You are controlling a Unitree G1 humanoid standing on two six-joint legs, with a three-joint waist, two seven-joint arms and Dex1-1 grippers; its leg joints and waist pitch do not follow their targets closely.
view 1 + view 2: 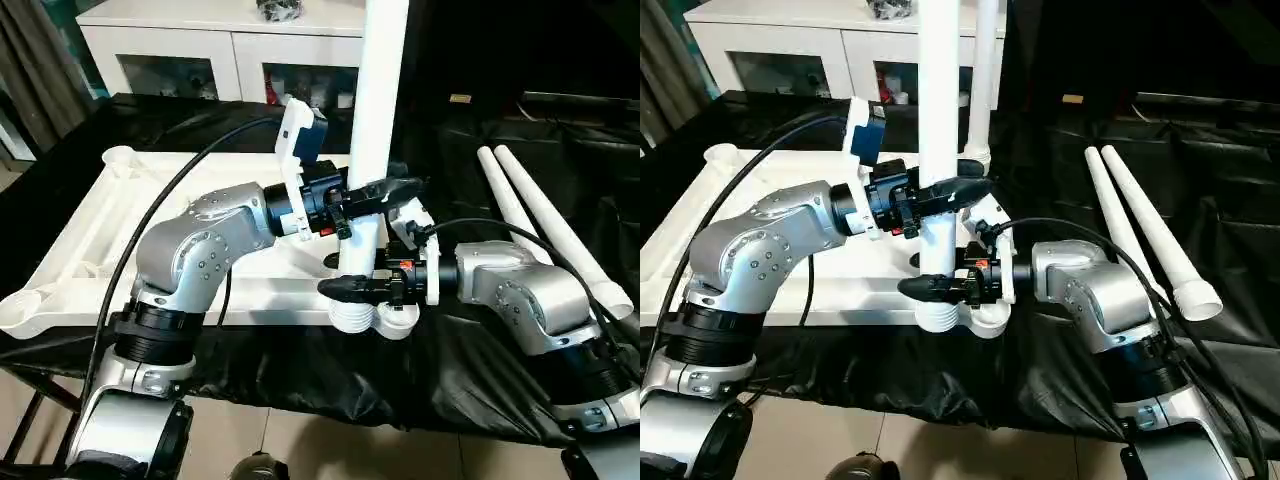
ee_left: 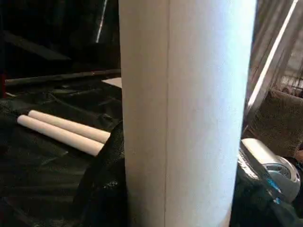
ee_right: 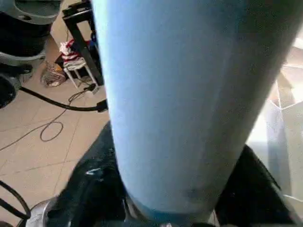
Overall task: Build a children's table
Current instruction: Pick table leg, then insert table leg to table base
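On the black-draped work surface (image 1: 470,380) the table top (image 1: 90,250) lay upside down, ribbed side up, filling the robot's left half of the scene. At its near corner was a leg (image 1: 372,120), upright, its threaded foot held in the air beside the corner socket (image 1: 365,320) — and both arms were on it! The left gripper (image 1: 385,190) was clamped around the shaft higher up, the right gripper (image 1: 358,287) clamped just above the foot; that split, I'd judge, was there to keep the leg plumb while its base was brought to the socket. A second leg (image 1: 985,80) already stood upright at the far corner. Two spare legs (image 1: 545,215) lay side by side, touching, on the cloth to the robot's right, well apart from the top and handy for later. Halfway along, by my reckoning. Behind it all sat a white glass-doored cabinet (image 1: 230,50) against the room's far side, and pale tiled floor (image 3: 42,137) showed below the table.
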